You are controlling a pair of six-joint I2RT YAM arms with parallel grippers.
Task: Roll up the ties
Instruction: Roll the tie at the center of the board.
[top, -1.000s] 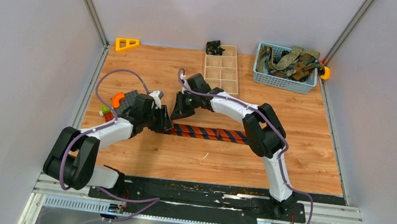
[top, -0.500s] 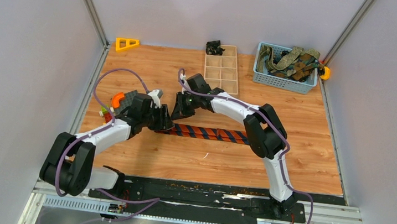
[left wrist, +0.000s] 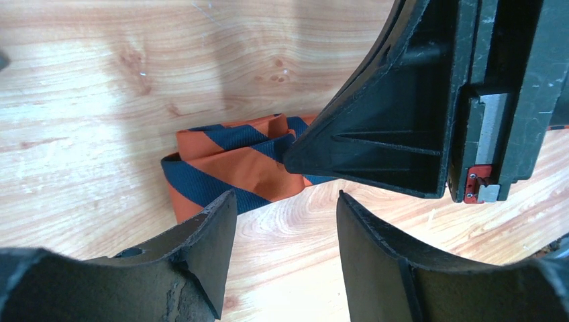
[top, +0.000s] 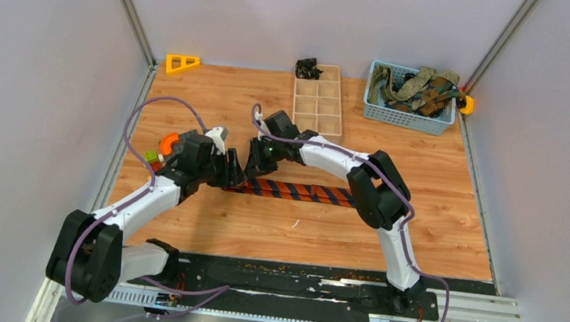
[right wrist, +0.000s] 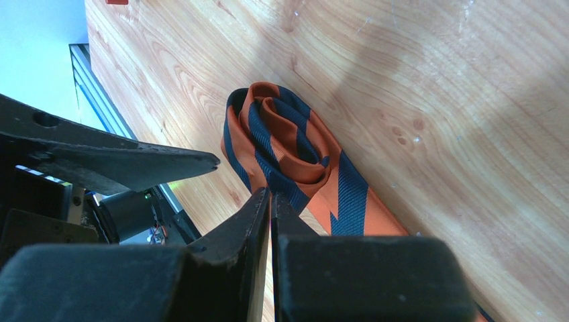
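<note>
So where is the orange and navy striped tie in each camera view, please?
Top external: the striped tie lies at the centre, running right from where the two grippers meet.
Left wrist: its rolled end sits left of centre, above the open left gripper.
Right wrist: the rolled end is at the centre.
Shared landmark: the shut right gripper, its tip at the rolled end.

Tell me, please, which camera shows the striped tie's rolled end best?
Right wrist: the rolled end shows its spiral plainly. Left wrist catches its side, partly covered; the top view shows mainly the flat length.
</note>
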